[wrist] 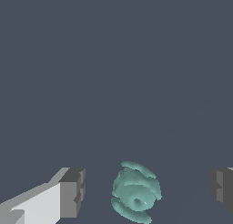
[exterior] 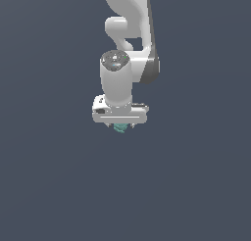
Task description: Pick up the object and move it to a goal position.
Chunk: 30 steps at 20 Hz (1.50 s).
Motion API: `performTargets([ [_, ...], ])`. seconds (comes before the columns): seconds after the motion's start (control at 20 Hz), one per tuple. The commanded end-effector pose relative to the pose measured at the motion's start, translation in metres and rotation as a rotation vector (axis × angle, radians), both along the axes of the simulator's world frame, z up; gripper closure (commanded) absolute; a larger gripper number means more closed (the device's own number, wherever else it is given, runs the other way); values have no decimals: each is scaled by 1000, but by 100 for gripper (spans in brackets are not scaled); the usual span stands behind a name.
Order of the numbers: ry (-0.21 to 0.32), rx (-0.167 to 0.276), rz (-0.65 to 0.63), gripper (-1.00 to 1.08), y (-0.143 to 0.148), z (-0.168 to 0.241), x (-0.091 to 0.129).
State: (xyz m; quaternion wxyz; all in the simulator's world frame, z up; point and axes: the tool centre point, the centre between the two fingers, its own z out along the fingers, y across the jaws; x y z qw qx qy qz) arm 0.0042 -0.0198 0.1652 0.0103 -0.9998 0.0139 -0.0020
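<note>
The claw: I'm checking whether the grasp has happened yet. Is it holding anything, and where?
Nothing is held. The claw is open, and the teal object sits between its fingers, clear of both.

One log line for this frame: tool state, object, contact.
tool: open | small teal-green ridged lumpy piece: between the fingers, gap each side | contact: none visible | stage: pre-grasp

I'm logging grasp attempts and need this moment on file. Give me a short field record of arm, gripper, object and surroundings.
arm: white Panda arm, pointing down in the exterior view
gripper: white two-finger gripper, jaws spread wide
fingers: grey pads, none touching the piece
object: small teal-green lumpy ridged piece, between the fingers, gap on both sides; just under the hand
surroundings: plain dark grey-blue, no goal marker visible
</note>
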Motion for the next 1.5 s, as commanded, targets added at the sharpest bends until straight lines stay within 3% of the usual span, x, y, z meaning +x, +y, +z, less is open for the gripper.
performTargets([
  [0.0,1,0,-9,-92,1,-3,-2],
  [0.4,4,-4,-108,-92,-1,-23,-22],
  [1.0,8,-16,-340,-92,-4,-66,-76],
  [1.45,8,-20,-398,-92,-5,-75,-91],
])
